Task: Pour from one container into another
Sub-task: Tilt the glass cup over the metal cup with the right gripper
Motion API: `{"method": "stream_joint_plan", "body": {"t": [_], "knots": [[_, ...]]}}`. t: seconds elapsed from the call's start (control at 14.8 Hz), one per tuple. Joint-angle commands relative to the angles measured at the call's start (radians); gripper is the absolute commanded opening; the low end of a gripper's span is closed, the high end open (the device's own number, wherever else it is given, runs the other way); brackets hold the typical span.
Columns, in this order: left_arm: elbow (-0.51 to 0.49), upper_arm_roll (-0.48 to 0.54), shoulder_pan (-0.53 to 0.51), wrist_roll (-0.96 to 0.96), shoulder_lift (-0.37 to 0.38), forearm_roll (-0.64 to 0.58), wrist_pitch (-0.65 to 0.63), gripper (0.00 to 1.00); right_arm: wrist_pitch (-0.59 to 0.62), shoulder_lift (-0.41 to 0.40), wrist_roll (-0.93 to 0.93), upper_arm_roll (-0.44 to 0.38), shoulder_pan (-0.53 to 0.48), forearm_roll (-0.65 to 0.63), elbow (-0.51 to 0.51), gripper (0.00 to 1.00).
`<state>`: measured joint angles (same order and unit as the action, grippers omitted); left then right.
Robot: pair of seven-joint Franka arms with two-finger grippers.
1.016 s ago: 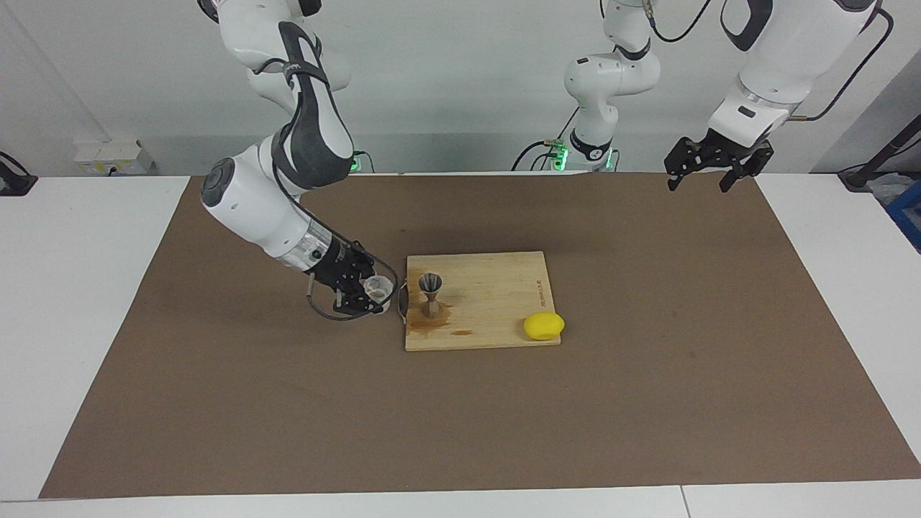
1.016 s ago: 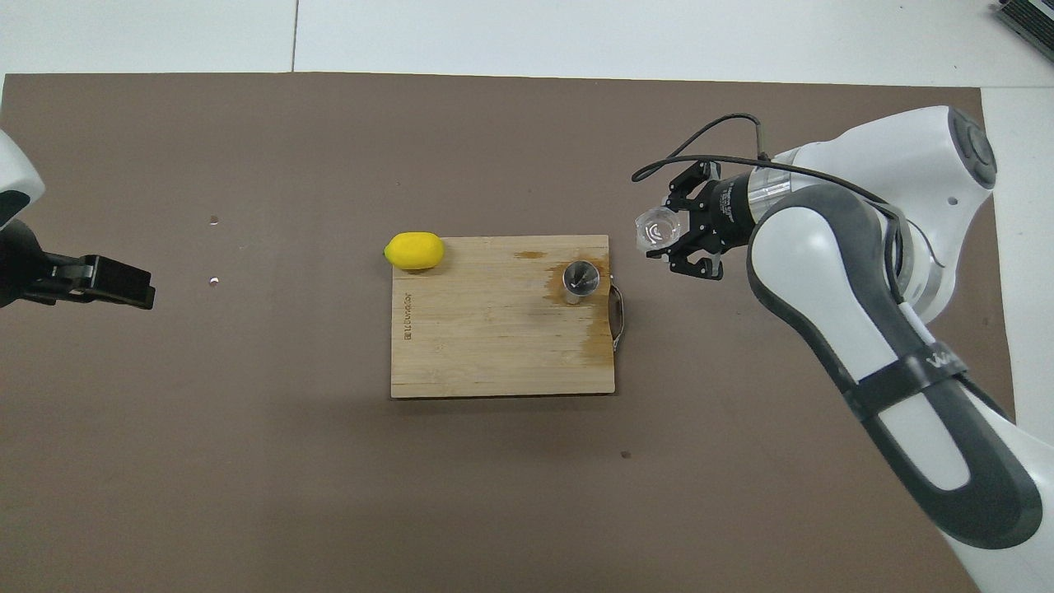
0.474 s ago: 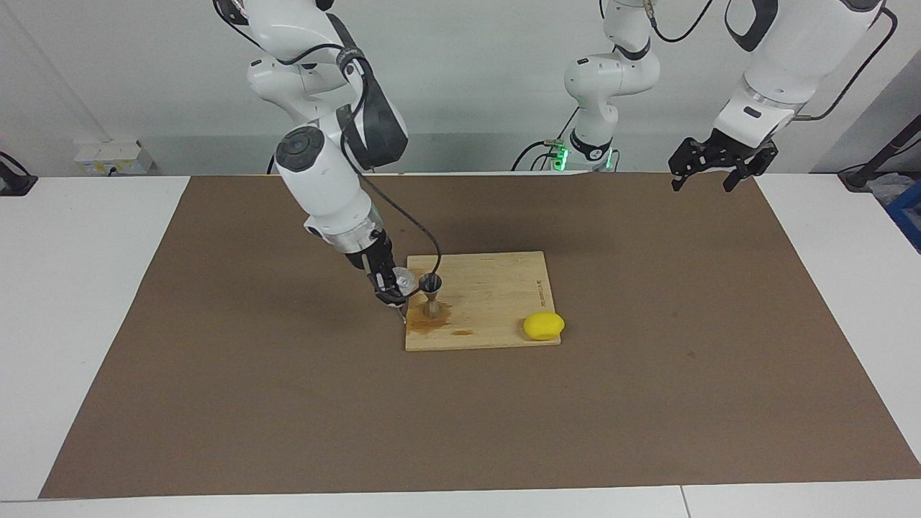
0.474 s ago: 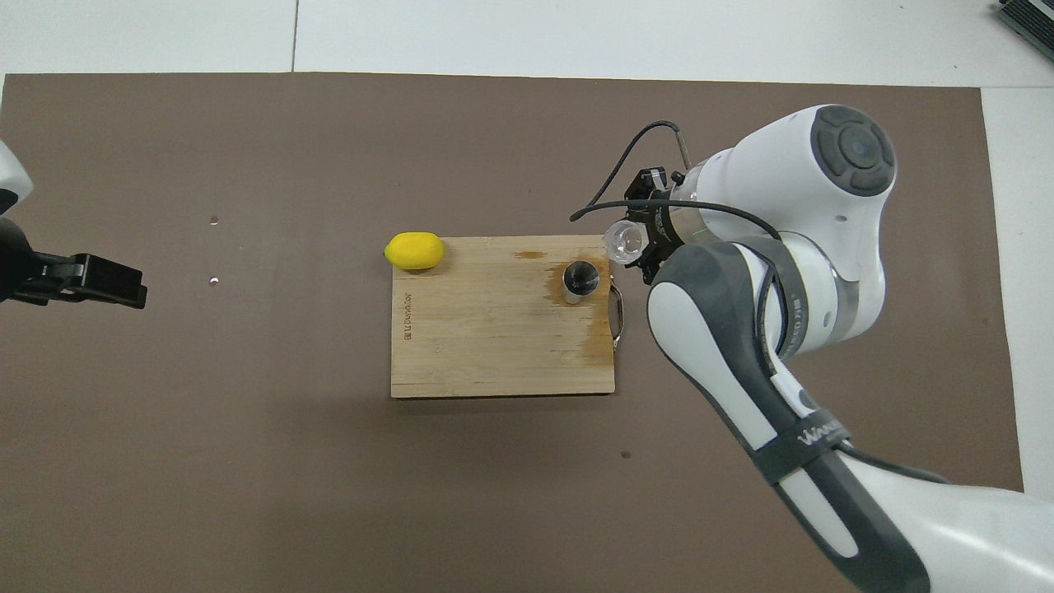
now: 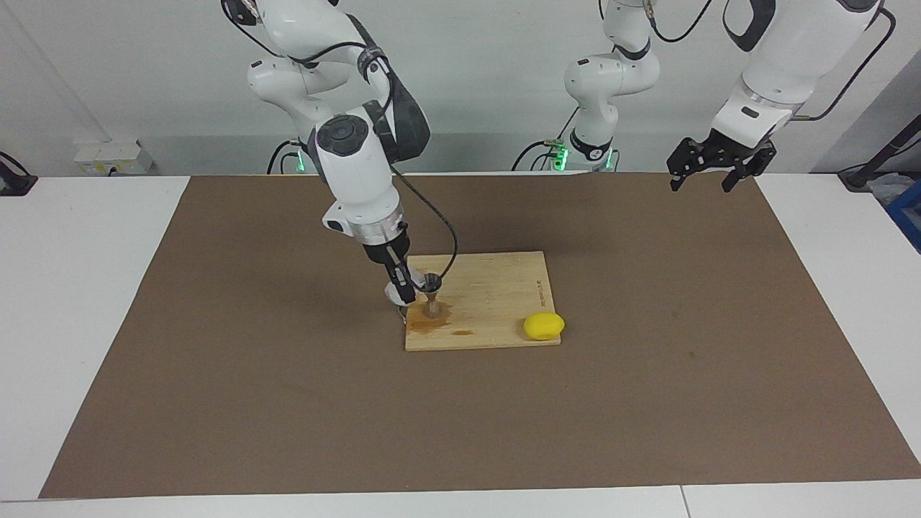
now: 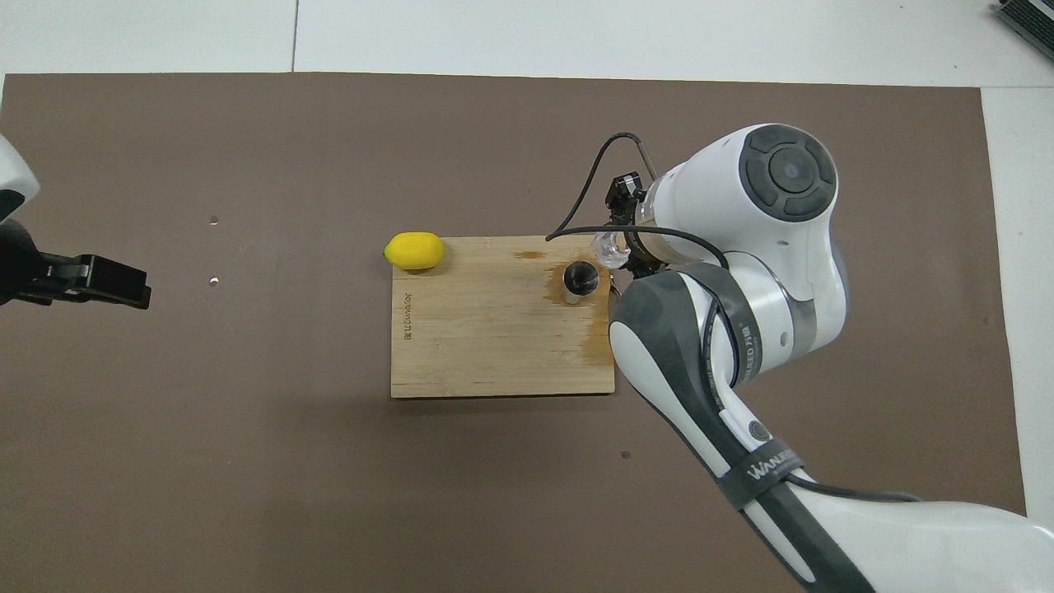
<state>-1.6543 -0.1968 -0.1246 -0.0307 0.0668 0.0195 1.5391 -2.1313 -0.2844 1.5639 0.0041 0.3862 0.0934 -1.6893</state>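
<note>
Two claws: right claw (image 5: pixel 403 288) pinching clear cup (image 6: pixel 608 247) beside jigger (image 5: pixel 431 293); left claw (image 5: pixel 708 169) spread

Cutting board (image 5: pixel 496 302) sits mid-frame in the facing view. Its left edge is crowded: the right gripper (image 5: pixel 403 284) with the clear cup (image 5: pixel 398 291) hangs just beside the jigger (image 5: pixel 431 293), and the arm blocks approach from the upper left. Lemon (image 5: pixel 543 326) occupies the board's lower right corner. Board centre and upper right are bare. Left gripper (image 5: pixel 712 164) hangs at the upper right, well apart. The mat (image 5: pixel 647 403) across the lower frame lies open.
</note>
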Motion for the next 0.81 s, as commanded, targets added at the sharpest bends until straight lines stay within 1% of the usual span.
{"method": "stream_joint_plan", "body": {"t": [0.0,0.27,0.47,0.75], "knots": [[-0.01,-0.01,-0.013,-0.005,0.015,-0.009,-0.005,1.0,-0.022,-0.009,0.024,0.001,0.019,-0.073,0.008,0.0],[-0.01,-0.009,-0.016,-0.006,0.015,-0.009,-0.008,1.0,-0.036,-0.007,0.022,0.001,0.034,-0.133,-0.001,0.0],[-0.004,-0.009,-0.013,-0.002,0.013,-0.009,-0.002,1.0,-0.042,-0.002,0.022,0.001,0.045,-0.146,-0.012,0.0],[-0.006,-0.007,-0.012,-0.003,0.005,-0.009,0.024,1.0,-0.048,0.001,0.019,0.002,0.077,-0.26,-0.043,0.0]]}}
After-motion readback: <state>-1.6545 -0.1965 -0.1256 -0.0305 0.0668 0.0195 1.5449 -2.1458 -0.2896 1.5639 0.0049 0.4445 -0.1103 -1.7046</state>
